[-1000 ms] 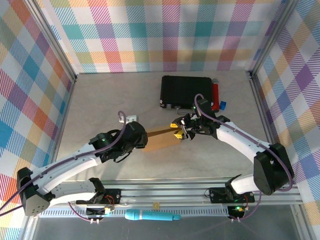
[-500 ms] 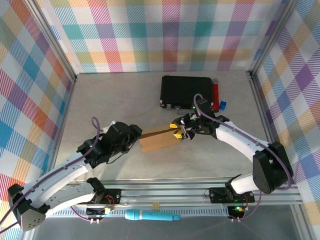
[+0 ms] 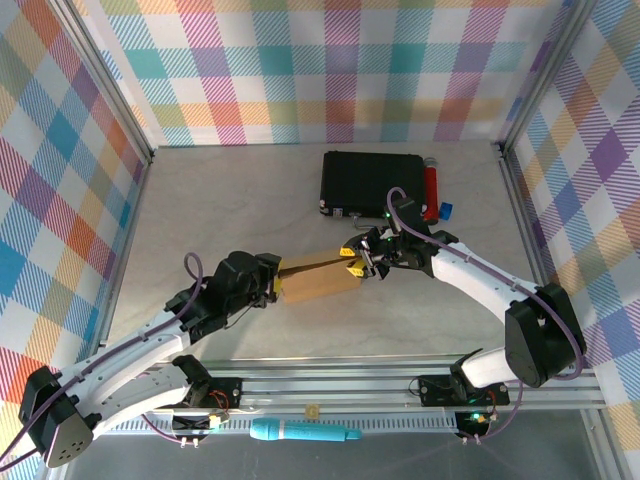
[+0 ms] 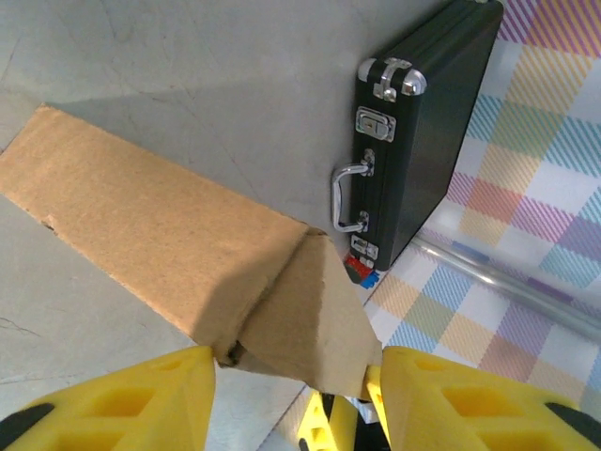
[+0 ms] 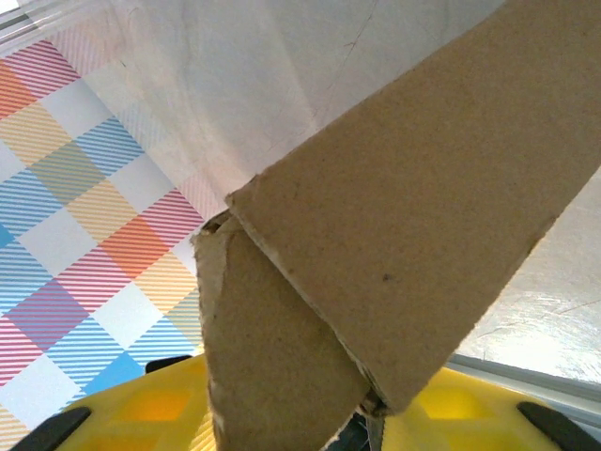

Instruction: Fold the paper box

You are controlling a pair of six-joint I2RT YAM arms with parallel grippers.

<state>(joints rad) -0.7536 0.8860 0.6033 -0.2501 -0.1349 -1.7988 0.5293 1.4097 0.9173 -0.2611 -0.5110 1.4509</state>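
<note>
The paper box (image 3: 318,280) is a brown cardboard piece, partly folded, held off the table between both arms. My left gripper (image 3: 279,284) is at its left end and my right gripper (image 3: 355,262) at its right end. In the left wrist view the paper box (image 4: 169,235) comes to a folded corner that spans the gap between the yellow fingers (image 4: 131,395), touching both; the left gripper (image 4: 296,381) is closing on it. In the right wrist view two overlapping flaps of the paper box (image 5: 423,225) run down between the fingers (image 5: 141,413), with the right gripper (image 5: 300,418) shut on them.
A black case (image 3: 372,182) with a metal handle (image 4: 349,195) lies behind the box, close to the right arm. A red cylinder (image 3: 432,188) and a small blue block (image 3: 446,210) sit at the case's right side. A teal tool (image 3: 305,432) lies on the front rail.
My left gripper drew back from the box's left end and opened, then came in again and is closing on that end. The right gripper kept its hold and barely moved.
</note>
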